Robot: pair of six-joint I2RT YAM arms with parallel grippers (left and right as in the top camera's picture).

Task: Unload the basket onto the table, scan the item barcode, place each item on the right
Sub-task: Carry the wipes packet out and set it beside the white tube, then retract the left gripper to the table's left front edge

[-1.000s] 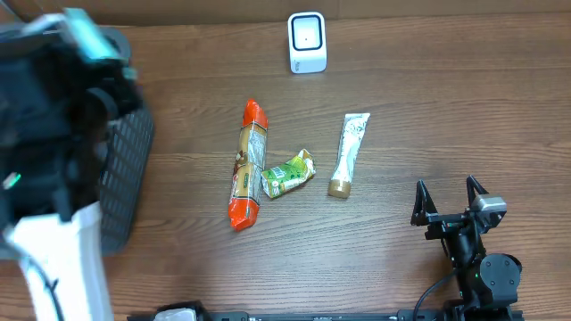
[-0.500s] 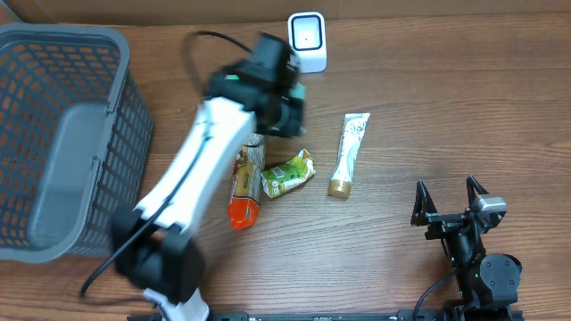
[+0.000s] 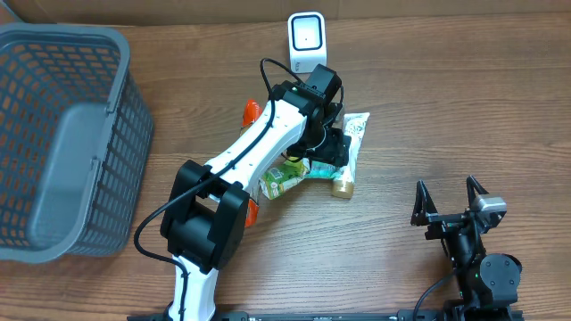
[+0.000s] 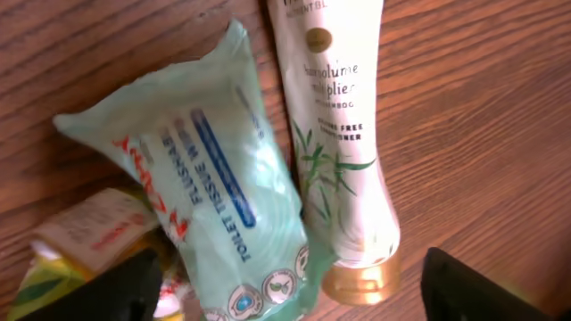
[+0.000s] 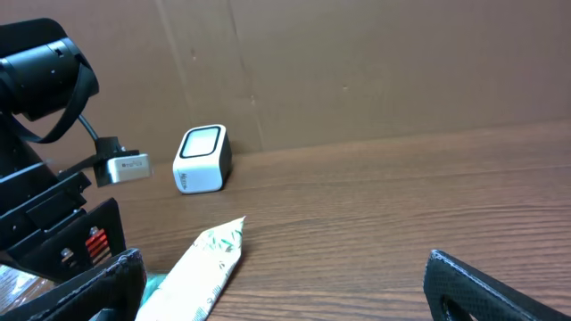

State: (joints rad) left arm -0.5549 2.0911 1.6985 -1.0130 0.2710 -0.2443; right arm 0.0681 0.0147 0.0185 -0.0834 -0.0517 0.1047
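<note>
My left gripper hovers open over the middle of the table. In the left wrist view a pale green wipes packet lies flat on the wood between the wide-apart fingers, touching neither. Beside it lies a white tube with a gold cap. The white scanner stands at the back, also in the right wrist view. From overhead the arm hides part of the wipes packet. My right gripper rests open at the front right with nothing between its fingers.
A grey mesh basket fills the left side. A long package with orange ends and a green snack packet lie left of the tube, partly under the left arm. A cardboard wall backs the table.
The left arm swung from over the basket to the middle of the table above the tube, and its jaws now stand open. The wipes packet now lies beside the tube. The right arm is still.
</note>
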